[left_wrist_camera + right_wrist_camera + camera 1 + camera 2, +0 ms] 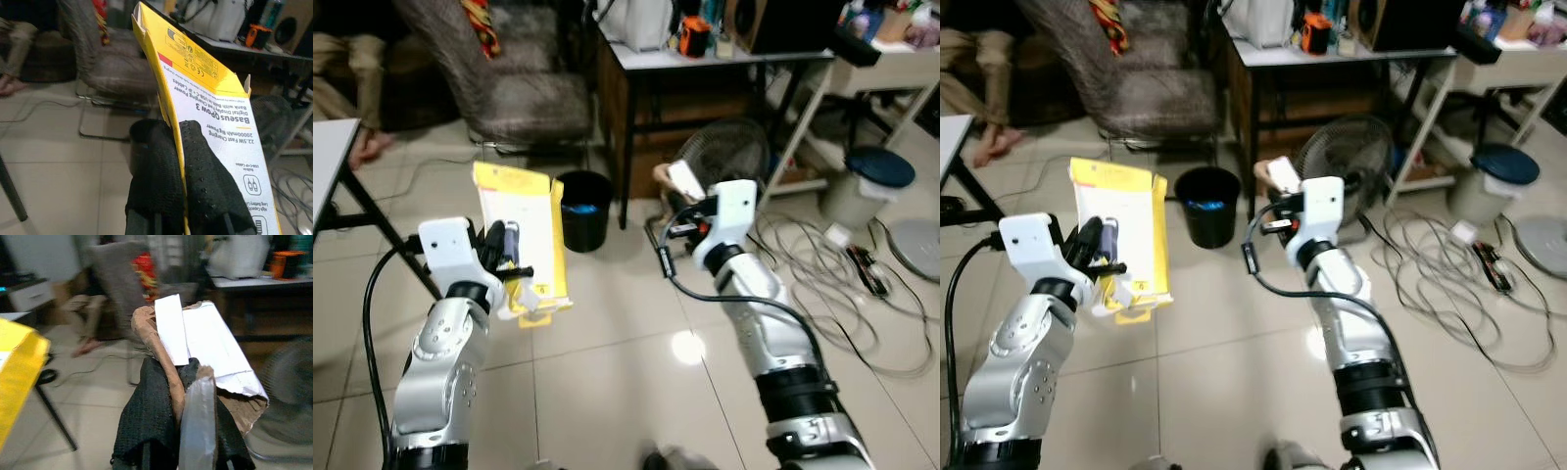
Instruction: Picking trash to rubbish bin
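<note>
The left pincer [506,257] is clamped on a flattened yellow carton [530,235] held up to the left of the black rubbish bin [583,210] on the floor, while the right pincer [682,201] grips a crumpled brown-and-white paper wrapper [681,179] just right of that bin.

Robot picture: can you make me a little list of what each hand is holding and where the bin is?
left gripper: shut on a yellow box, held up in the air
right gripper: shut on a torn brown and white paper packet
rubbish bin: small, black, on the tiled floor ahead between the arms
nearby: fan, cables, desk
</note>
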Robot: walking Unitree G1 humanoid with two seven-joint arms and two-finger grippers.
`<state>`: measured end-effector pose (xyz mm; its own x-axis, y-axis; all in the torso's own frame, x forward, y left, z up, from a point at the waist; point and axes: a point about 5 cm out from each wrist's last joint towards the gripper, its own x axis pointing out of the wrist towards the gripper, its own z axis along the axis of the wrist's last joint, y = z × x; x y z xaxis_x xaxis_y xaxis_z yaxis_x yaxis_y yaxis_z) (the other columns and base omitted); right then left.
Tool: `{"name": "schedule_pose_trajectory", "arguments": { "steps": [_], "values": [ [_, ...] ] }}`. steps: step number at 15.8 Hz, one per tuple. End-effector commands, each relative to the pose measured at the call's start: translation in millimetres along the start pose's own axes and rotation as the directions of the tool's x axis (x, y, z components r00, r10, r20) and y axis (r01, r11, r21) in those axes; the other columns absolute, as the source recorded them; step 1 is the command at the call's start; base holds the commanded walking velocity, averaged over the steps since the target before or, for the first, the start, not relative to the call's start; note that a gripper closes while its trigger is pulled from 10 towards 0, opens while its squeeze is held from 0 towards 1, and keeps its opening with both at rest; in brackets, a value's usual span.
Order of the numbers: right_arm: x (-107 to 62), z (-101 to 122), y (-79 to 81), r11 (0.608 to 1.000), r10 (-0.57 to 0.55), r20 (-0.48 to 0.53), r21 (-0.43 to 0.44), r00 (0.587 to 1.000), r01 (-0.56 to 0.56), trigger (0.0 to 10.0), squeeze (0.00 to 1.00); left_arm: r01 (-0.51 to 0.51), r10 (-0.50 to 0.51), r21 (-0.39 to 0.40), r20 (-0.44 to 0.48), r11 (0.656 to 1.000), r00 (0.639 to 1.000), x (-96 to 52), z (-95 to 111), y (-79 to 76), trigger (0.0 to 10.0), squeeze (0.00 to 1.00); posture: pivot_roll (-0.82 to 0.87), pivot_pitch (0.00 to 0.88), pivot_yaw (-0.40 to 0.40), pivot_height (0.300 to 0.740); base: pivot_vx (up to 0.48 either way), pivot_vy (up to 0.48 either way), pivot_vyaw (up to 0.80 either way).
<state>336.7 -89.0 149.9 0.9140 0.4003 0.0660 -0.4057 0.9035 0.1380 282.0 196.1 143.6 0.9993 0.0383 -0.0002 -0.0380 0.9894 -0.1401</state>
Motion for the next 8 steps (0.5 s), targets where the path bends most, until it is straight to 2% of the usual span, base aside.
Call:
{"name": "schedule_pose_trajectory", "arguments": {
  "steps": [1, 5, 8],
  "values": [
    [-0.6, 3.2, -1.3, 1.000, -0.005, 0.013, -0.011, 1.000, 0.005, 10.0, 0.00, 0.015, -0.015, -0.003, -0.003, 1.000, 1.000, 0.3, -0.1, -0.7, 10.0, 0.00, -0.01, 0.108, -0.002, 0.740, 0.319, 0.000, 0.00],
    [-0.4, 2.6, -0.2, 1.000, -0.004, 0.015, -0.007, 1.000, 0.004, 10.0, 0.00, 0.020, -0.020, 0.010, -0.012, 1.000, 1.000, -0.2, -1.1, 0.4, 10.0, 0.00, -0.01, 0.110, 0.003, 0.740, 0.342, 0.000, 0.00],
    [-1.2, 1.4, 0.4, 1.000, -0.005, 0.013, -0.006, 1.000, 0.005, 10.0, 0.00, 0.029, -0.029, 0.008, -0.009, 1.000, 1.000, 0.8, -0.4, -1.2, 10.0, 0.00, -0.01, 0.113, 0.006, 0.740, 0.480, 0.000, 0.00]
  ]
}}
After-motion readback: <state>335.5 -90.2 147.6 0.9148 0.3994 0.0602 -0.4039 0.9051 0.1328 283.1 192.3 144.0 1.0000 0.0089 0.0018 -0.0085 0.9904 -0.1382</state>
